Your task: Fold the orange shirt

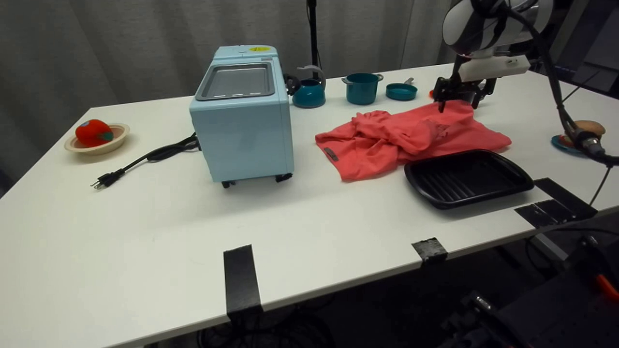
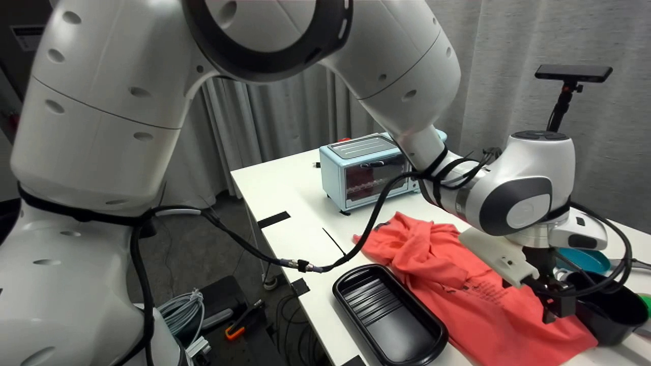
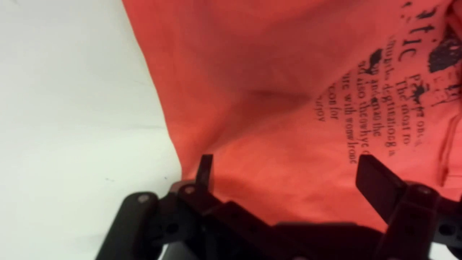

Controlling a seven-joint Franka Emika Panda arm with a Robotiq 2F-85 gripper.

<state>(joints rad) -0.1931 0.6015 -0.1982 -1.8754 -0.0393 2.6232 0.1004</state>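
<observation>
Claw (image 3: 285, 169) spread near shirt (image 3: 281, 126) edge.

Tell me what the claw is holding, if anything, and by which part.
Nothing: in the wrist view the claw stands wide open over the orange shirt, its jaws pinching no cloth.

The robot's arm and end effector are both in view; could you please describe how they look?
The arm is glossy white, with rounded segments and small oval recesses. It bears a black ring and dark grey panels; a black cable is strapped to it. The end effector is black, with two jointed, flat-tipped fingers; an off-white box sits above them.
</observation>
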